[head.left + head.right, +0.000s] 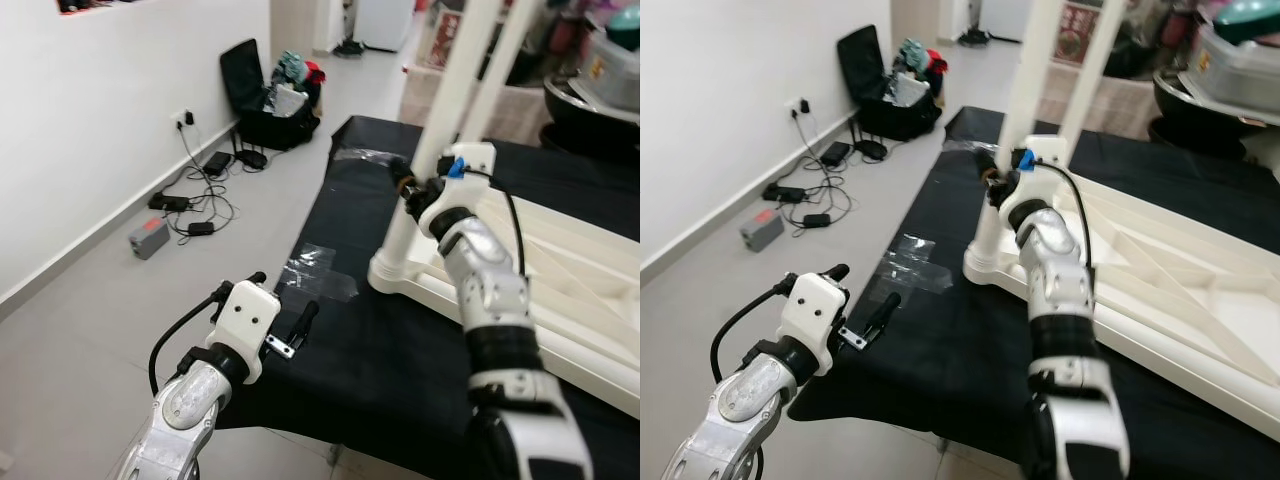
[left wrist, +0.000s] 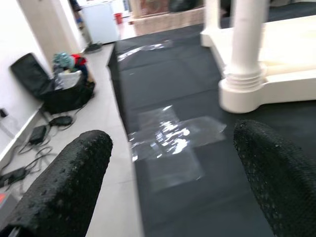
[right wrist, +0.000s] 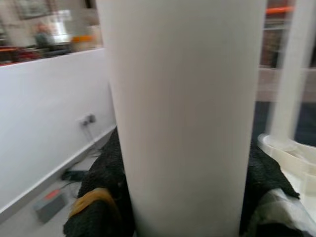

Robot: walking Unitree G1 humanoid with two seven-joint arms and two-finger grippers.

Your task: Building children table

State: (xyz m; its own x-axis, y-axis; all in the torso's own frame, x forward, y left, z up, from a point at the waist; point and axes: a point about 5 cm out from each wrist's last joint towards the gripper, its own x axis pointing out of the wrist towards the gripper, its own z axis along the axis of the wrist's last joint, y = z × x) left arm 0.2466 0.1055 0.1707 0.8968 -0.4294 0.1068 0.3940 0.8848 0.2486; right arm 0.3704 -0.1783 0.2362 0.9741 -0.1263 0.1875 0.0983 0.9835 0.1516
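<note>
A white table leg [image 1: 432, 150] is clamped by the jaws of the right gripper [image 1: 412, 190]; the left gripper [image 1: 288, 318] is held with jaws apart over the black tabletop [image 1: 400, 370].

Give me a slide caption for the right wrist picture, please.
Right tool clamps a white table leg, a black finger on either side.
</note>
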